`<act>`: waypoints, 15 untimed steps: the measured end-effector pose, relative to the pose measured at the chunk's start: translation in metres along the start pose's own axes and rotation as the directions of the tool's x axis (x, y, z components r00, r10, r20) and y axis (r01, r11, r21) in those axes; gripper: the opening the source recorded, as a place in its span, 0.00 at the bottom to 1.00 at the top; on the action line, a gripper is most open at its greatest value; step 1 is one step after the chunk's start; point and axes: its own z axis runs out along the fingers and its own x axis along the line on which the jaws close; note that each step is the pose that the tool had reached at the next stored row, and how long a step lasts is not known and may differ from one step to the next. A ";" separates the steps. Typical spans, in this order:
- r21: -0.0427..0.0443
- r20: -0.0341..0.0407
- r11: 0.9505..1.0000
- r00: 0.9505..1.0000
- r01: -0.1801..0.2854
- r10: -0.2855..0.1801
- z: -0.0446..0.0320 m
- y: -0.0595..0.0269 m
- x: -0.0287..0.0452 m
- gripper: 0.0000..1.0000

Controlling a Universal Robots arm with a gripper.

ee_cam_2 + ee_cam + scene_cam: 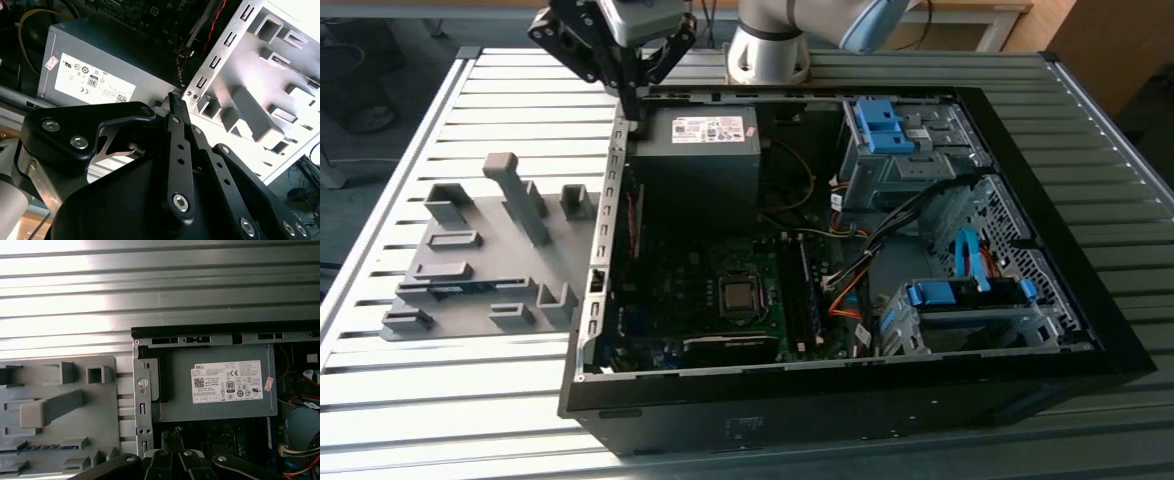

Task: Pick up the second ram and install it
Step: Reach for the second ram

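The second ram [447,291] is a slim blue-green strip standing on edge in a slot of the grey fixture plate [480,250], on the exterior view's left. The same ram [45,446] shows in the first wrist view, in a slot near the plate's edge. My gripper [628,108] hangs above the far corner of the open computer case [607,250], beside the power supply [700,135], well away from the ram. Its fingers meet at the tips, shut on nothing, as both wrist views show the gripper [173,98] [173,436].
The fixture plate carries several upright grey blocks, one of them tall [520,200]. Inside the case lie the motherboard [720,300], long memory slots [803,290], loose cables [854,260] and blue drive bays [961,300]. The table [480,420] is ribbed metal.
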 end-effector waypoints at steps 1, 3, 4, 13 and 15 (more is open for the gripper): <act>0.000 0.000 1.000 1.000 0.000 0.000 0.0001 0.0000 0.0005 0.11; 0.000 0.000 1.000 1.000 0.000 0.000 0.0002 -0.0001 0.0015 0.11; 0.000 0.000 1.000 1.000 0.000 0.000 0.0002 -0.0002 0.0019 0.11; 0.000 0.000 1.000 1.000 0.000 0.000 0.0007 -0.0006 0.0069 0.11; 0.000 0.000 1.000 1.000 0.000 0.000 0.0008 -0.0007 0.0081 0.11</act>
